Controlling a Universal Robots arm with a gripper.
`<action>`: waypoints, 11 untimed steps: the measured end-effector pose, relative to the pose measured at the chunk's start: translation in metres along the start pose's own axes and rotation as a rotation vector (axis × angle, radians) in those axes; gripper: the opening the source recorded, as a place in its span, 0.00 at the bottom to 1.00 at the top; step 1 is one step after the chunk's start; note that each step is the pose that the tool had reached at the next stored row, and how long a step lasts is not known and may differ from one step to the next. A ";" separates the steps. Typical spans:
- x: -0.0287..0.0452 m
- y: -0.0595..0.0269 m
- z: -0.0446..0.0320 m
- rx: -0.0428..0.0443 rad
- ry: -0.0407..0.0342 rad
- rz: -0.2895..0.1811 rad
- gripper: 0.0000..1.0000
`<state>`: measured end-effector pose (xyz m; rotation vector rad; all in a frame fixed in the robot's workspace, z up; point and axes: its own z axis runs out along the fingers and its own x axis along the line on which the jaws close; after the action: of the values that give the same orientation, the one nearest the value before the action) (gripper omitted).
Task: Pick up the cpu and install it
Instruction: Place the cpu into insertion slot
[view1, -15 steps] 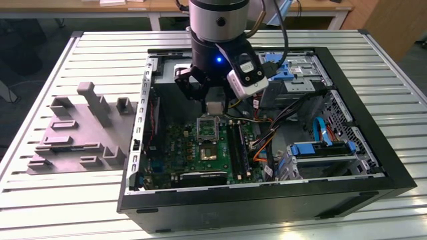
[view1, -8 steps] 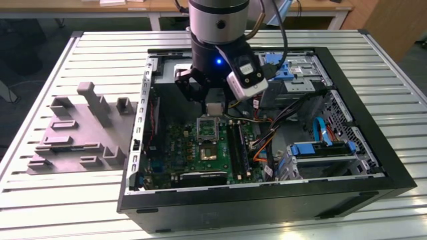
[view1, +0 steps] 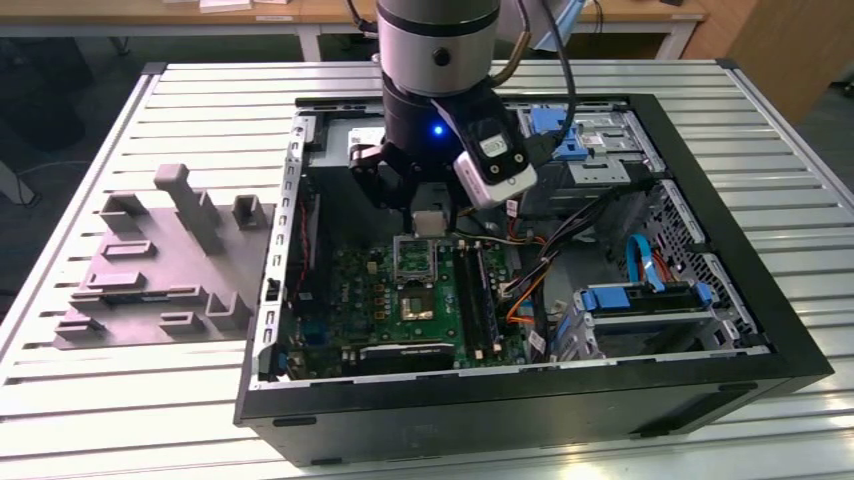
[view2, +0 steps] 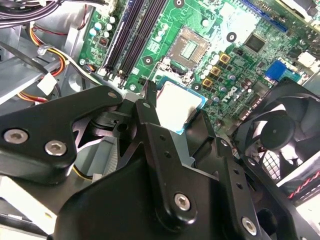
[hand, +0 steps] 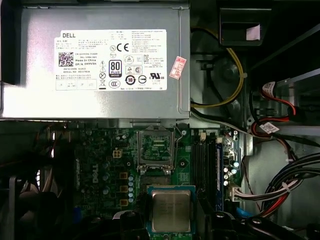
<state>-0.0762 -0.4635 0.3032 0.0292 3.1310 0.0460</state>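
Note:
The cpu (view2: 179, 105), a thin square chip with a pale metal top, sits between my gripper's (view2: 177, 109) black fingers (view2: 149, 107). In the first wrist view the cpu (hand: 171, 210) hangs just short of the open, metal-framed socket (hand: 155, 147) on the green motherboard. In the exterior view my gripper (view1: 427, 224) is inside the open computer case, holding the cpu (view1: 427, 221) a little above the board, just behind the socket (view1: 415, 259). In the second wrist view the socket (view2: 189, 47) lies beyond the chip.
A grey power-supply box (hand: 95, 60) borders the socket. Memory slots (view2: 135, 35), a black fan (view2: 280, 130) and bundles of cables (hand: 280, 185) crowd the board. The case walls (view1: 280, 300) ring the workspace. A grey plastic tray (view1: 147, 270) with upright blocks lies at the exterior view's left.

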 end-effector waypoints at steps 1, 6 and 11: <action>0.0000 -0.0004 0.0010 0.0001 0.0001 -0.001 0.47; 0.0002 -0.0012 0.0110 0.0003 0.0025 -0.005 0.47; 0.0002 -0.0015 0.0197 0.0003 0.0045 -0.005 0.47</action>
<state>-0.0762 -0.4644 0.2835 0.0206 3.1355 0.0456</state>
